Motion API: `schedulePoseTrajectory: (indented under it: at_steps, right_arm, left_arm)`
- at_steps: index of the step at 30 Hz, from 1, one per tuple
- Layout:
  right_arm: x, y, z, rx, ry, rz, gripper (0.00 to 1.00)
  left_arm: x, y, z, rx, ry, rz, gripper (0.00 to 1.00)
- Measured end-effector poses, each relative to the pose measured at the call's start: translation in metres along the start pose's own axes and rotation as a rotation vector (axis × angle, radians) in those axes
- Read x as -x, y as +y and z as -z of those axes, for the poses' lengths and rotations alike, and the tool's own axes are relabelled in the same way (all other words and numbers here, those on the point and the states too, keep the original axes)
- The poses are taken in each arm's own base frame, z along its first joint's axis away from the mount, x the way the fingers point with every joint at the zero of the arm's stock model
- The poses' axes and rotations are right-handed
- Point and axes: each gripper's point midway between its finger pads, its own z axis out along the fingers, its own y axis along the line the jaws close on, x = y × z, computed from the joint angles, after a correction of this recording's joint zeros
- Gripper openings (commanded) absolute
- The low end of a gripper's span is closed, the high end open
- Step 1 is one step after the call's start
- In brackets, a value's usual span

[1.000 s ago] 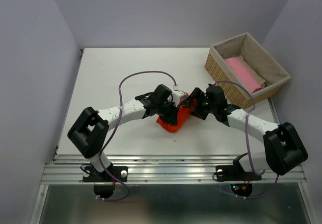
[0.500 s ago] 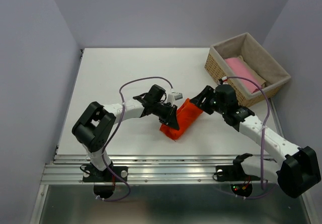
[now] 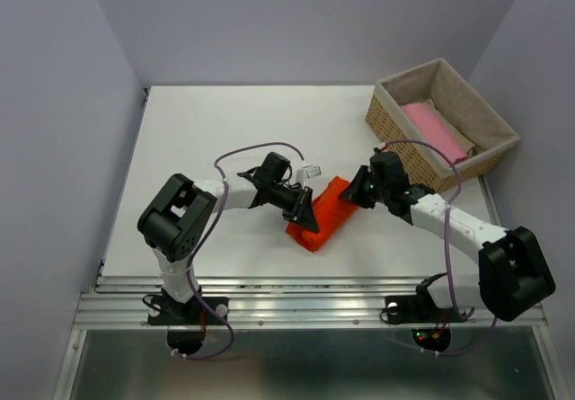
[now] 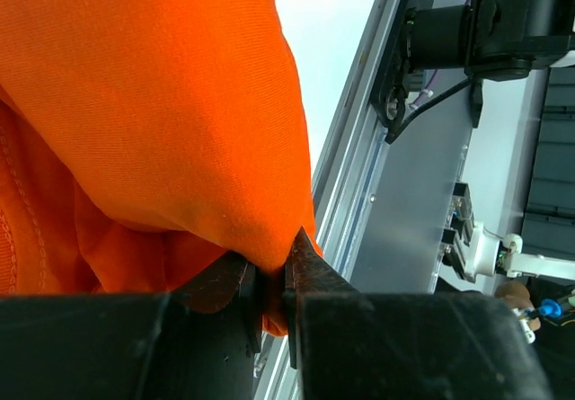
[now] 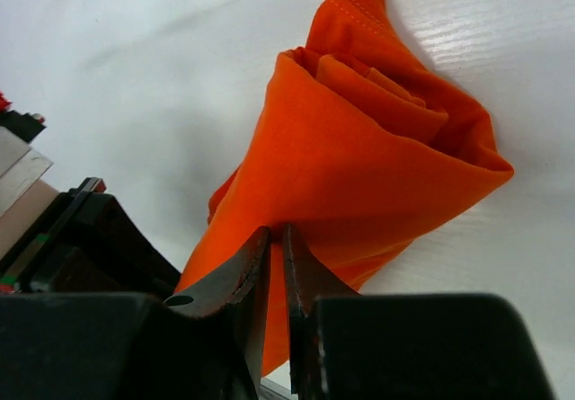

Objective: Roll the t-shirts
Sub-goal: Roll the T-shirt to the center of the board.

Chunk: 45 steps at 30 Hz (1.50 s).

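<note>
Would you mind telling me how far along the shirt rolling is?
Done: the orange shirt is bunched into a loose roll on the table. In hand: the left gripper and right gripper pinch it from opposite sides. Left: probably tightening and releasing it; the pink shirt lies flat in the basket, seemingly unrolled.

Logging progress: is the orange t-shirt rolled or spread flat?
Rolled. The orange t-shirt is a compact bundle on the table; the right wrist view shows coiled layers at one end. The left tool and right tool pinch it.
</note>
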Motion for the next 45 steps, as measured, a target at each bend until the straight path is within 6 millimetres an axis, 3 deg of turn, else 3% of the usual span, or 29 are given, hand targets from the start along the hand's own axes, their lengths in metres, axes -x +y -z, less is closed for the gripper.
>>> schedulePoseTrajectory:
  at_steps: [4,8,11,14,15,17,18,23,26,28,29,30,33,36,41,45]
  right_arm:
    - [-0.008,-0.005,-0.017,-0.004,0.047,0.008,0.16]
    - [-0.015,-0.009,-0.036,-0.012,0.096,0.006,0.16]
    - [-0.017,-0.009,-0.047,-0.01,0.115,0.005,0.16]
    - [-0.016,-0.008,-0.054,-0.004,0.116,0.006,0.15]
    - [-0.015,-0.008,-0.056,-0.002,0.116,0.006,0.15]
    - [-0.015,-0.007,-0.059,0.0,0.116,0.008,0.15]
    - [-0.015,-0.007,-0.06,0.001,0.118,0.008,0.15]
    - [-0.018,-0.012,-0.071,-0.017,0.136,0.012,0.15]
    - [-0.02,-0.015,-0.075,-0.027,0.146,0.013,0.14]
    - [-0.02,-0.015,-0.075,-0.027,0.146,0.013,0.13]
    - [-0.02,-0.015,-0.076,-0.028,0.146,0.013,0.13]
    - [-0.02,-0.015,-0.077,-0.029,0.147,0.012,0.13]
    - [-0.019,-0.015,-0.078,-0.029,0.145,0.009,0.13]
    - [-0.018,-0.015,-0.078,-0.033,0.139,0.002,0.13]
    - [-0.008,-0.005,-0.064,-0.02,0.094,0.005,0.14]
    - [0.009,0.009,-0.046,0.005,0.027,0.021,0.15]
  left_arm:
    - [0.002,0.002,0.003,-0.004,-0.009,0.011,0.0]
    - [0.004,0.005,0.007,-0.007,-0.02,0.021,0.11]
    - [0.007,0.009,0.012,-0.001,-0.03,0.034,0.32]
    - [0.007,0.013,0.016,0.008,-0.035,0.047,0.45]
    - [0.007,0.014,0.017,0.011,-0.037,0.05,0.57]
    - [0.008,0.017,0.019,0.02,-0.039,0.051,0.68]
    - [0.007,0.018,0.02,0.03,-0.04,0.055,0.84]
    - [0.009,0.018,0.032,0.1,-0.06,0.054,0.85]
    - [0.019,0.012,0.052,0.205,-0.119,0.019,0.84]
    - [0.034,0.006,0.069,0.296,-0.185,-0.015,0.7]
    - [0.04,0.004,0.076,0.327,-0.211,-0.031,0.62]
    - [0.052,-0.004,0.088,0.365,-0.26,-0.061,0.34]
    - [0.073,-0.023,0.107,0.421,-0.357,-0.112,0.0]
    - [0.079,-0.037,0.104,0.435,-0.382,-0.133,0.0]
    - [0.06,-0.055,0.067,0.374,-0.337,-0.104,0.0]
    - [0.048,-0.044,0.047,0.353,-0.311,-0.05,0.0]
